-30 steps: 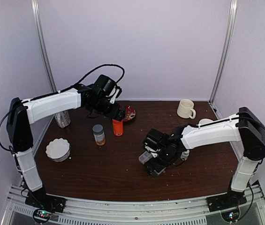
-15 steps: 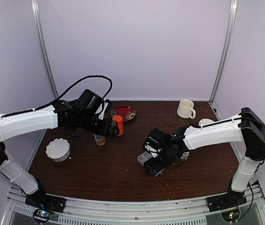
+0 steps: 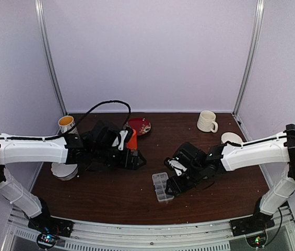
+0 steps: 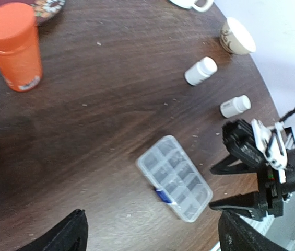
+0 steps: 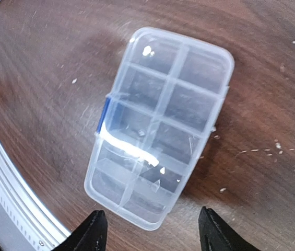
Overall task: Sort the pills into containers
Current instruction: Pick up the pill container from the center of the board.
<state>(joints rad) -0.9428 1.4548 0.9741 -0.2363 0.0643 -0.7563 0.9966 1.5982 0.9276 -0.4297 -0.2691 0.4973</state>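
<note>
The clear organiser box (image 3: 160,186) lies flat near the front middle of the table, lid down, with a blue latch on one long side. It also shows in the left wrist view (image 4: 174,178) and in the right wrist view (image 5: 157,125). My right gripper (image 3: 174,184) is open and empty just right of the box, its fingertips (image 5: 92,230) straddling the box's near end. My left gripper (image 3: 137,161) is open and empty, hovering above and left of the box. Tiny whitish pills (image 5: 280,146) lie scattered on the wood. One speck (image 5: 141,133) shows inside the box.
An orange bottle (image 3: 132,140) stands beside my left wrist, a red plate (image 3: 139,125) behind it. Two small white bottles (image 4: 200,70) stand right of the box. A cream mug (image 3: 207,121), a cup (image 3: 67,124) and a white bowl (image 3: 63,170) stand around.
My left arm has swung from the back of the table forward and down to the centre. My right gripper has drawn back to the right off the box, which now lies uncovered.
</note>
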